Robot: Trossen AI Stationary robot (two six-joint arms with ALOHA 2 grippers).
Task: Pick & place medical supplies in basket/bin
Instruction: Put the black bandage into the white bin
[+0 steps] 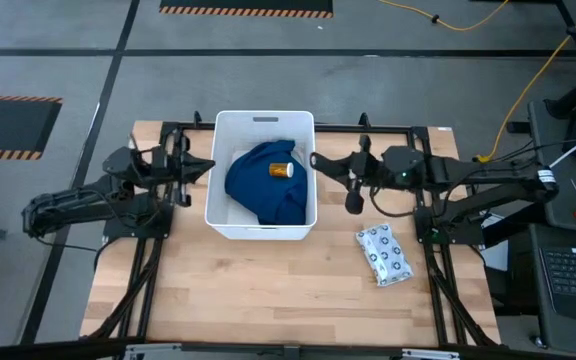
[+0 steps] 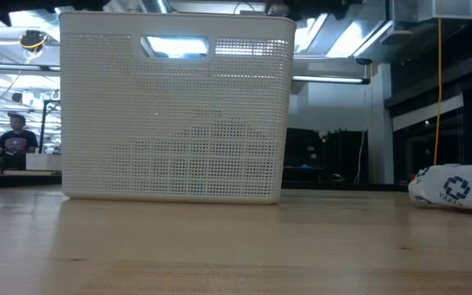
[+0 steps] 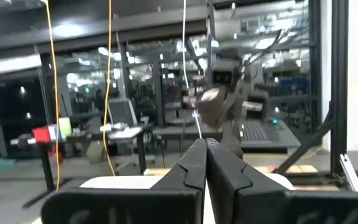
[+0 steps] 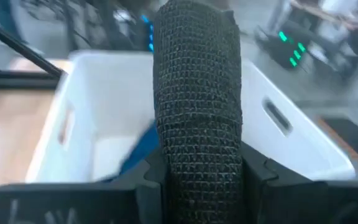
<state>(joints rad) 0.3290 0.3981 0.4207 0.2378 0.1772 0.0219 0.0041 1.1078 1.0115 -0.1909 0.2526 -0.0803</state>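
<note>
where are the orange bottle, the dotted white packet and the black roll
orange bottle (image 1: 282,170), high view, its side, lying on the cloth.
dotted white packet (image 1: 383,254), high view, its middle.
black roll (image 4: 197,106), right wrist view, its textured side.

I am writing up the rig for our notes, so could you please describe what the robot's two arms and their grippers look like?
Both arms are dark, nearly black, jointed links with black cables running along them. The left gripper has two slim, matte black fingers tapering to wedge tips. The right gripper is the same dark build; a small green light glows on the arm behind it, and a white band marks the right arm farther back.
</note>
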